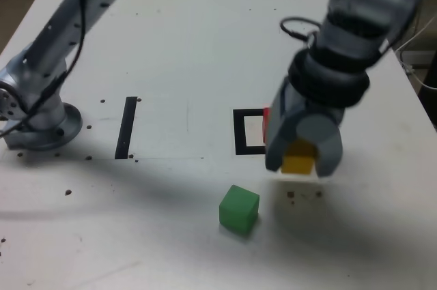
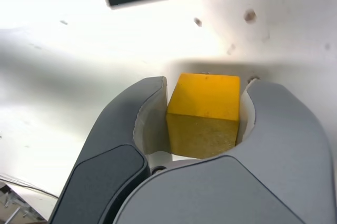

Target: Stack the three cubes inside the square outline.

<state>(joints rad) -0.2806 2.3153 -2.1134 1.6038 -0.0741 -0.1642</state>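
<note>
Our grey gripper (image 1: 301, 157) clamps the matte yellow cube (image 2: 204, 113); next we carry it into the black square outline (image 1: 242, 132).

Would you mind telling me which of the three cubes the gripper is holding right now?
The yellow cube, clamped between the gripper jaws. The green cube sits free on the table nearer the camera, and the red cube peeks out behind the gripper at the square outline.

A straight black strip (image 1: 127, 127) lies flat on the white surface (image 1: 191, 37) toward the exterior view's left edge, small dark specks (image 1: 102, 102) scattered around it, white cables (image 1: 425, 44) hanging past the right edge.
</note>
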